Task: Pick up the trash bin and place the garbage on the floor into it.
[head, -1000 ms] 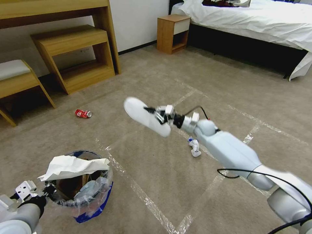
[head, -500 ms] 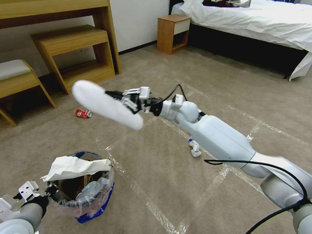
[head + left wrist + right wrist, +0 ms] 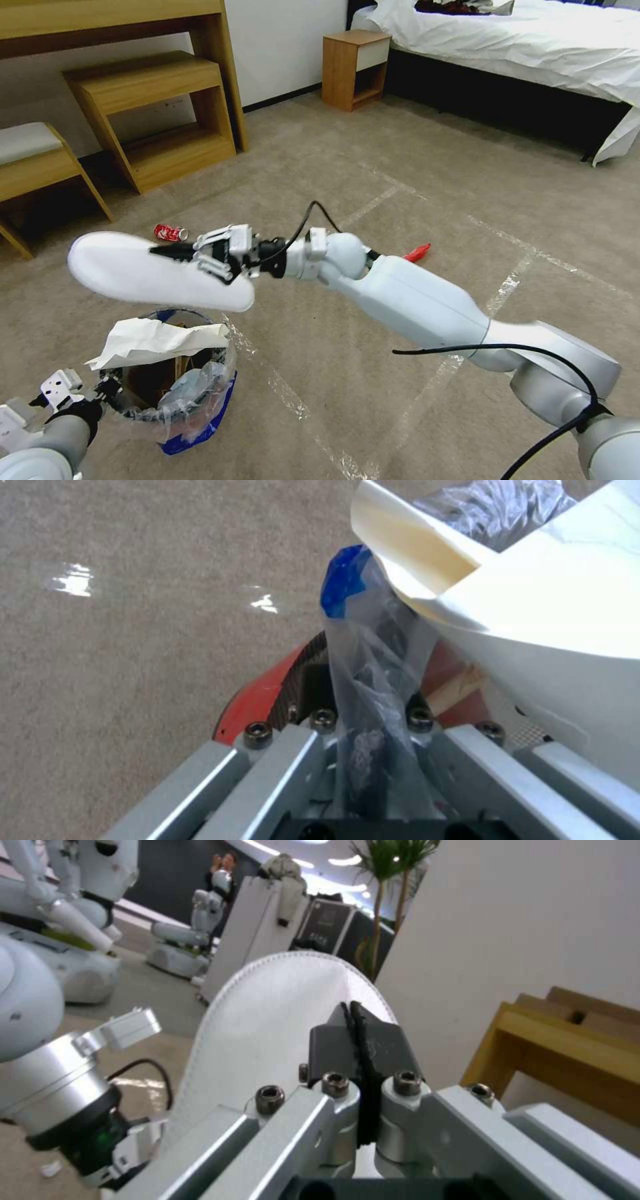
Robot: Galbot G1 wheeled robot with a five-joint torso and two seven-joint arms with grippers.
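While the left claw (image 3: 100,393) pinches the trash bin (image 3: 167,387) by its bag rim at the near left so it stays up, the right claw (image 3: 175,252) is clamped on a white slipper (image 3: 133,270) just above the bin, ready to drop.

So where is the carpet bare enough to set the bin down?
Bare carpet lies right of the red-and-blue trash bin, under the right gripper's arm, and toward the bed. The red can and red wrapper take small spots; the bin mouth is crowded.
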